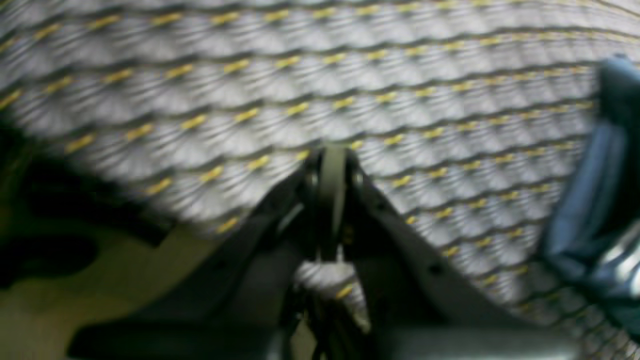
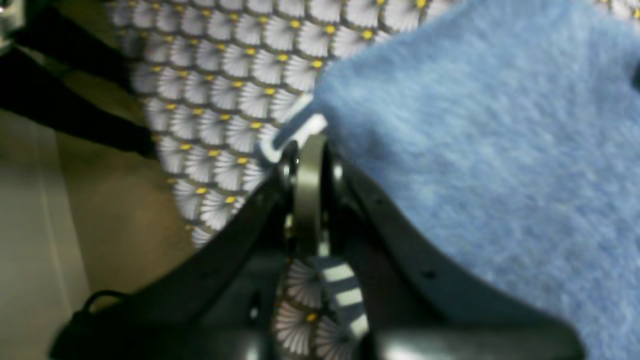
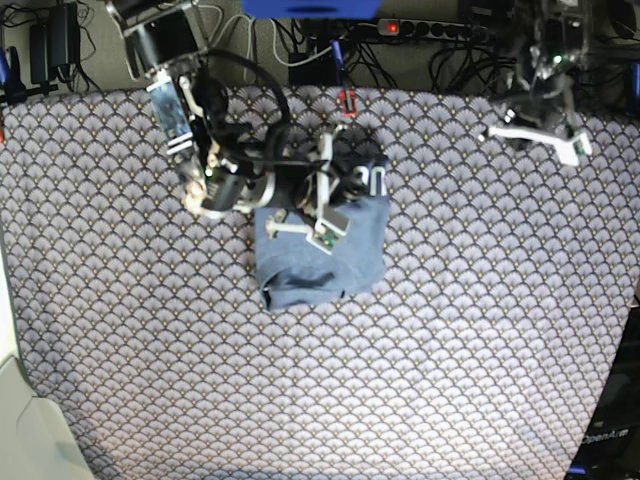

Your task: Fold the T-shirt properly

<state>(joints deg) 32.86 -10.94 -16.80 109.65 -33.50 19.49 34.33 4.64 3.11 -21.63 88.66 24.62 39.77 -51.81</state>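
Right hand (image 3: 325,215), its fingers closed together, moves in the air over the T-shirt (image 3: 320,255) just above the middle of the base frame, though whether it pinches any cloth I cannot tell, while the left hand (image 3: 535,135), also closed and holding nothing, moves well apart at the upper right. Judging by the compact blue bundle with a strip of white lettering at its top edge, most of the folding looks done, with perhaps a last tidy or release left. Grey scallop-patterned cloth (image 3: 470,330) covers the tabletop, and cables and a power strip (image 3: 430,30) run along the top edge.
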